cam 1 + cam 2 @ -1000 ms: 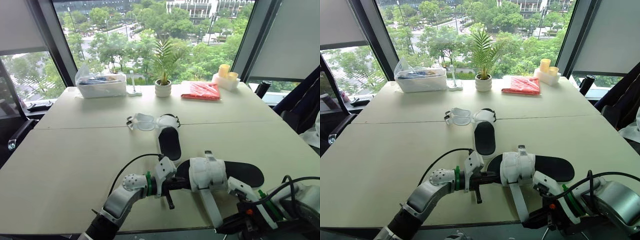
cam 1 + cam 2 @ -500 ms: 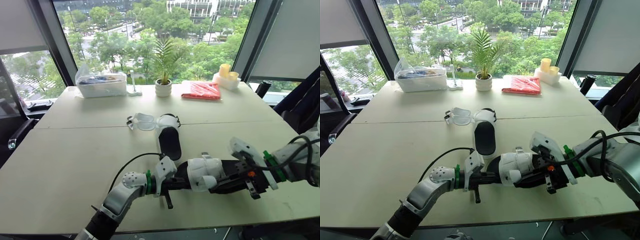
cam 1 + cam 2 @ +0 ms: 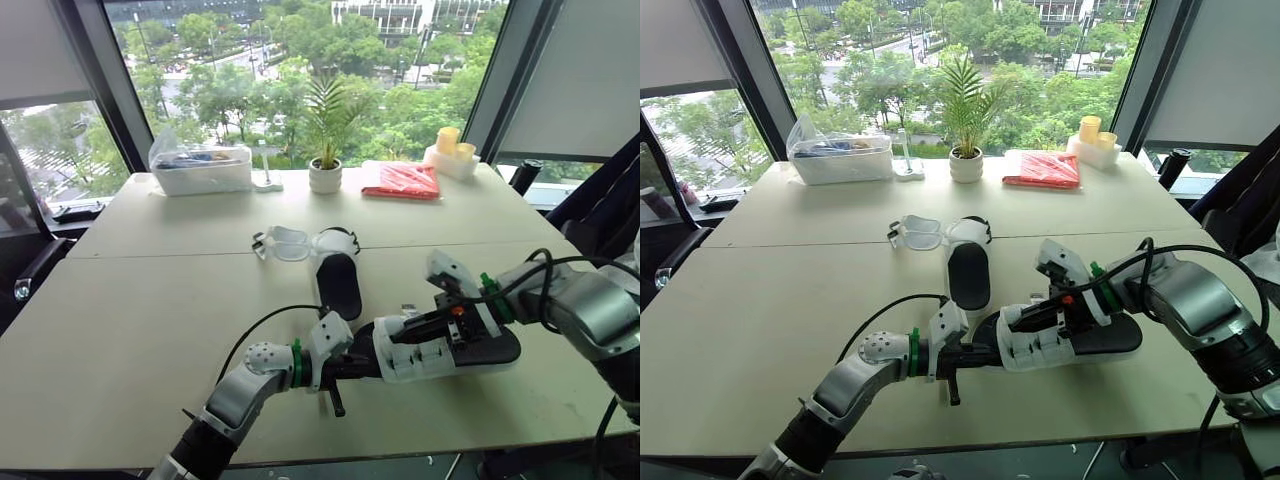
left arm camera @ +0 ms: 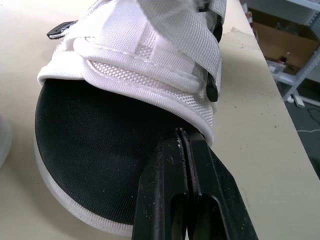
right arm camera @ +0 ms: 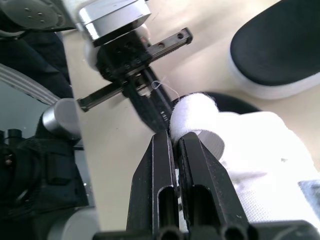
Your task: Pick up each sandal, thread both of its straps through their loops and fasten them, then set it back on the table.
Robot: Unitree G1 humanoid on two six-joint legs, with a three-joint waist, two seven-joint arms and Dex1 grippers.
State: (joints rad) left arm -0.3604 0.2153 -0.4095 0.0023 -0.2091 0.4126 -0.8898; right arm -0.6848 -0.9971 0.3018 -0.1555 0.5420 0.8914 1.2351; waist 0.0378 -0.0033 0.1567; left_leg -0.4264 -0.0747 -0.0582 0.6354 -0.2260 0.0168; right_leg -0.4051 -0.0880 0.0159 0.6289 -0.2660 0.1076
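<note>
I see the near sandal (image 3: 480,345) lying close to the front edge of the table (image 3: 150,290), its black sole flat on the surface and its white upper towards my left arm. My left gripper (image 4: 182,135) comes in at the toe end; its fingers are pressed together over the black insole, and the tips press on it beside the rim of the white upper. My right gripper (image 5: 172,135) reaches across the sandal from the other side. Its fingers are closed on the folded end of a white strap (image 5: 197,112), held just above the upper and near the left gripper's tips. The far sandal (image 3: 338,280) lies further back, near the middle of the table, with its straps at the end away from me and its white flap lying open to the left
</note>
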